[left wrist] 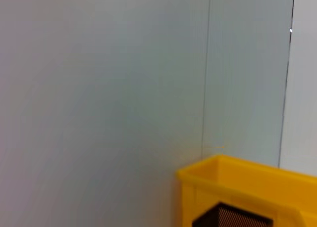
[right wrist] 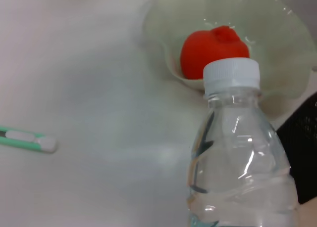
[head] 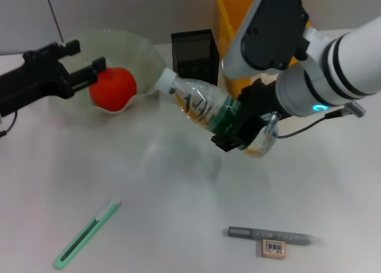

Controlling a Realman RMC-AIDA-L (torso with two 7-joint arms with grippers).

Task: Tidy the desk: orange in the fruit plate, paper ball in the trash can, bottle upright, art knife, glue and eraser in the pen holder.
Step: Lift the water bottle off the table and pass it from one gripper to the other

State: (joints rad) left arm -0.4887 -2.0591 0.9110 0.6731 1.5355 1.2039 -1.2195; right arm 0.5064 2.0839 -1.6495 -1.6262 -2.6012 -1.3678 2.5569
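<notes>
While the right gripper (head: 241, 129) is clamped round the lower body of the bottle (head: 199, 102), the thing hangs tilted above the desk (head: 178, 190), cap aimed toward the plate (head: 149, 59); my guess is it's mid-swing to get stood upright, held low so the base can go down first. Left gripper (head: 89, 71) sits at the plate with fingers spread beside the orange (head: 113, 88), looks like it's just letting go there, though whether it touches the fruit I can't tell. Bottle is clear plastic, white cap, dark and green label, dented a bit. Bin (head: 238, 29) and pen holder (head: 193, 52) are behind. Green knife (head: 86, 236), grey glue stick (head: 271, 235) and eraser (head: 274, 248) lie near the front edge, not yet sorted.
</notes>
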